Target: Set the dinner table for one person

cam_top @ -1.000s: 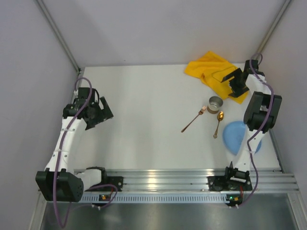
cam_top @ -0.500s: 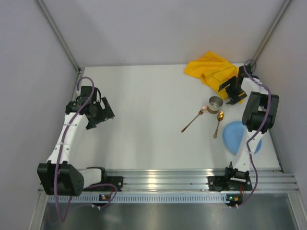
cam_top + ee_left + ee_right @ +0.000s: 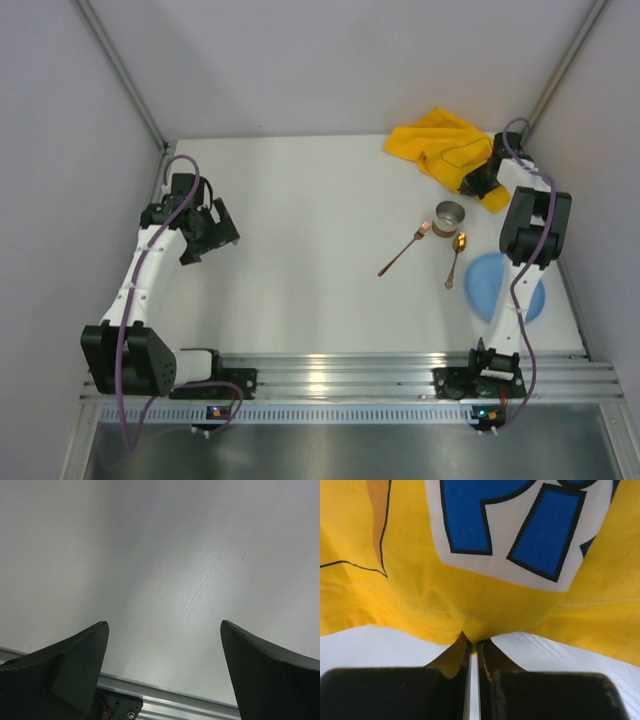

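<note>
The dinner table [image 3: 300, 200] is a plain white top. A crumpled yellow cloth mat [image 3: 440, 148] with a blue-and-white print [image 3: 520, 525] lies at its far right. My right gripper [image 3: 470, 184] sits at the cloth's near right edge. In the right wrist view its jaws [image 3: 473, 642] are shut on a pinched fold of the yellow cloth [image 3: 470, 605]. My left gripper [image 3: 222, 225] hovers over the bare left side of the table [image 3: 165, 555]. Its fingers [image 3: 85, 650] are wide apart with nothing between them.
A small metal cup [image 3: 449, 215] stands just in front of the cloth. A copper fork [image 3: 403, 249] and a copper spoon [image 3: 456, 256] lie nearer me, and a blue plate [image 3: 492, 285] sits partly under the right arm. An aluminium rail [image 3: 165, 695] borders the table.
My right gripper moved down onto the cloth's near edge and closed on a fold of it. The left arm shifted slightly; its jaws stayed open.
</note>
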You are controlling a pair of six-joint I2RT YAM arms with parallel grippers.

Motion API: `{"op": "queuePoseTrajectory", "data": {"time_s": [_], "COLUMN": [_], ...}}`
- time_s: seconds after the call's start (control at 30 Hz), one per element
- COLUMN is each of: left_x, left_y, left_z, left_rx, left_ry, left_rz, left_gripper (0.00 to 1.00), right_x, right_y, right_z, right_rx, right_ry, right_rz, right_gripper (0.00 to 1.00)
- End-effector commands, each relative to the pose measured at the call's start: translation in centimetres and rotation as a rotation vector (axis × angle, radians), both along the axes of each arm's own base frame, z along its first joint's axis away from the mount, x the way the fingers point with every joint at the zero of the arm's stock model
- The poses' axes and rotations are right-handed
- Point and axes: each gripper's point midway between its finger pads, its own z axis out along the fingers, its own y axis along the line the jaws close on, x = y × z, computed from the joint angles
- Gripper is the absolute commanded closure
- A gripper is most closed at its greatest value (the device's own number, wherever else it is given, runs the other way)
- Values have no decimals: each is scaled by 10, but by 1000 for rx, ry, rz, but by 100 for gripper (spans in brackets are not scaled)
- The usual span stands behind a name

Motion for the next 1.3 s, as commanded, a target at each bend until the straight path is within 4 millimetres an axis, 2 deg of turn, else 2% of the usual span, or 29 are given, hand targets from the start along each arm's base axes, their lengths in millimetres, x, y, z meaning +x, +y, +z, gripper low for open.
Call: {"op": "queuePoseTrajectory", "data": {"time_s": [0.0, 0.1, 0.2, 0.23, 0.27, 0.3, 0.33, 0.4, 0.43, 0.5, 0.53, 0.57, 0.6, 0.63, 0.7, 0.73, 0.8, 0.83, 0.9, 0.93, 0.97, 1.0, 1.03, 1.07, 1.1, 1.13, 1.17, 1.23, 1.27], "left_x": [10, 8, 7, 7, 8, 8, 8, 7, 7, 6, 4, 2, -1, -2, -7, -9, -13, -15, -18, -19, -21, -23, -26, -27, -27, -28, -29, -27, -27], "left_y": [6, 7, 8, 6, 6, 5, 4, 2, 1, -2, -3, -3, -3, -3, -3, -3, -4, -4, -6, -7, -8, -9, -12, -13, -21, -25, -32, -37, -49], "left_z": [16, 14, 12, 13, 11, 11, 13, 14, 17, 20, 25, 25, 30, 32, 36, 38, 40, 40, 38, 39, 34, 32, 25, 20, 16, 11, 2, 2, 5], "left_rx": [27, 34, 36, 31, 28, 26, 18, 8, 5, -12, -15, -16, -15, -12, -8, -6, -8, -9, -14, -19, -21, -26, -40, -42, -82, -101, -136, -168, -233], "left_ry": [-59, -59, -63, -69, -72, -75, -84, -95, -108, -126, -146, -148, -170, -179, -199, -208, -221, -221, -218, -222, -212, -207, -192, -186, -183, -180, -167, -160, -161], "left_rz": [18, 14, 14, 3, 2, -1, -5, -11, -14, -22, -24, -28, -29, -36, -52, -58, -74, -78, -87, -95, -98, -102, -113, -117, -139, -153, -170, -160, -182], "left_gripper": [2, 1, 2, 2, 1, 1, 2, 3, 3, 4, 4, 4, 4, 4, 4, 4, 4, 3, 3, 3, 3, 2, 2, 2, 2, 2, 2, 1, 2], "right_x": [2, 13, 26, 40, 44, 39, 46, 43, 35, 22, 7, -3, -14, -33, -57, -79, -101, -124, -149, -169, -183, -191, -204, -209, -213, -217, -220, -218, -219], "right_y": [13, 27, 61, 85, 92, 119, 146, 177, 208, 241, 276, 296, 315, 349, 381, 404, 425, 442, 458, 468, 475, 477, 475, 474, 472, 467, 462, 458, 456], "right_z": [-16, 17, 51, 78, 91, 96, 129, 163, 178, 203, 208, 213, 216, 214, 211, 202, 203, 188, 184, 165, 160, 156, 140, 136, 146, 136, 142, 152, 155], "right_rx": [-12, -28, -30, -45, -48, -47, -51, -29, -14, 17, 34, 52, 73, 97, 153, 167, 173, 170, 191, 199, 231, 236, 227, 224, 237, 235, 231, 224, 219], "right_ry": [24, -44, -106, -163, -180, -161, -235, -300, -332, -374, -381, -388, -388, -379, -346, -315, -310, -270, -249, -202, -178, -164, -122, -113, -137, -125, -141, -171, -178], "right_rz": [33, 74, 165, 229, 250, 310, 354, 393, 438, 483, 541, 578, 612, 676, 732, 778, 817, 861, 914, 957, 994, 1010, 1023, 1026, 1023, 1016, 1006, 1003, 1002], "right_gripper": [100, 100, 100, 100, 100, 100, 100, 100, 100, 100, 100, 100, 100, 100, 100, 100, 100, 100, 100, 73, 55, 47, 38, 34, 31, 24, 23, 21, 21]}}
